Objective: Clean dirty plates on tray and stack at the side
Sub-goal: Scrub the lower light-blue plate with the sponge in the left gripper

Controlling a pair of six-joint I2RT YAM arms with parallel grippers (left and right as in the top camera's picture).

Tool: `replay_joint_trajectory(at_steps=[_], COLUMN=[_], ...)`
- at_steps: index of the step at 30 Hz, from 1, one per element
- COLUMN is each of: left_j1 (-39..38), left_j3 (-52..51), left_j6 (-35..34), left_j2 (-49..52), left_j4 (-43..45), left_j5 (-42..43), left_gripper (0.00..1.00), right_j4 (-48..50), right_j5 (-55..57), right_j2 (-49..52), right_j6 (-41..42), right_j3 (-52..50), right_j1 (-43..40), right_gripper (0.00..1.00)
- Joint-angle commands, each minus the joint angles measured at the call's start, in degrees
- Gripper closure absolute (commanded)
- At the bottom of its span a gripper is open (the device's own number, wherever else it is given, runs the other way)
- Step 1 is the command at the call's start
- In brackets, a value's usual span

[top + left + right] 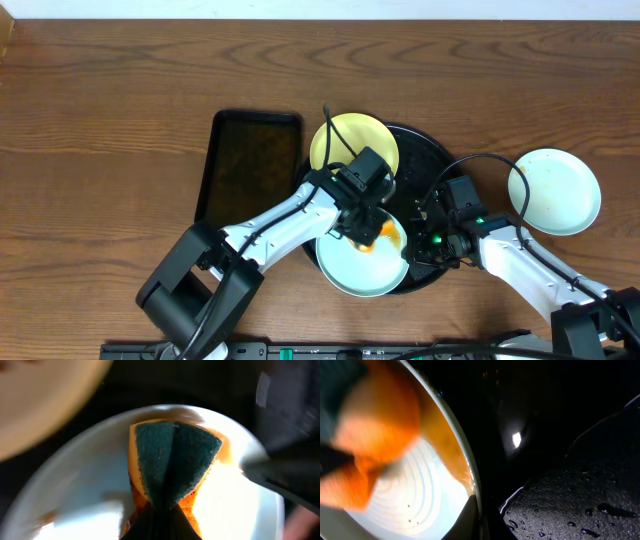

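Note:
A mint-blue plate point(350, 270) lies at the front of the round black tray point(425, 160). My left gripper point(365, 230) is shut on the teal-and-orange sponge point(387, 237) and presses it onto this plate. In the left wrist view the folded sponge point(170, 457) rests on the plate point(75, 495) between the jaws point(160, 522). My right gripper point(428, 240) is shut on the plate's right rim point(472, 467), one finger point(479, 520) lying inside it. A brown smear runs along that rim. The pale yellow plate point(345, 145) sits at the tray's back left. A second mint-blue plate point(555, 190) lies on the table to the right.
A narrow black rectangular tray point(250, 165) lies left of the round tray. The round tray's floor is wet with droplets point(580, 510). The table is brown wood point(110, 120).

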Motion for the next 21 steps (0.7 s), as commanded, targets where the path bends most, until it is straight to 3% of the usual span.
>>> replay_joint_trajectory(at_steps=[1, 5, 8, 11, 21], left_j1=[-0.07, -0.07, -0.07, -0.07, -0.02], left_j3=[-0.72, -0.72, -0.72, -0.72, -0.72], left_j6=[4.85, 10.25, 10.29, 8.63, -8.63], left_j2=[0.98, 0.98, 0.98, 0.98, 0.98], left_j4=[-0.17, -1.62, -3.04, -5.07, -8.66], left_j5=[7.23, 12.28, 9.94, 2.25, -33.09], left_gripper=[0.92, 0.93, 0.93, 0.92, 0.93], right_j4=[-0.33, -0.31, -0.33, -0.33, -0.37], right_j5=[0.00, 0.00, 0.00, 0.00, 0.00], right_j2=[0.04, 0.04, 0.04, 0.04, 0.04], right_j6=[-0.66, -0.63, -0.66, -0.63, -0.66], right_j3=[-0.63, -0.63, -0.63, -0.63, -0.63], right_j1=[0.61, 0.61, 0.61, 0.61, 0.61], right_gripper=[0.99, 0.99, 0.99, 0.99, 0.99])
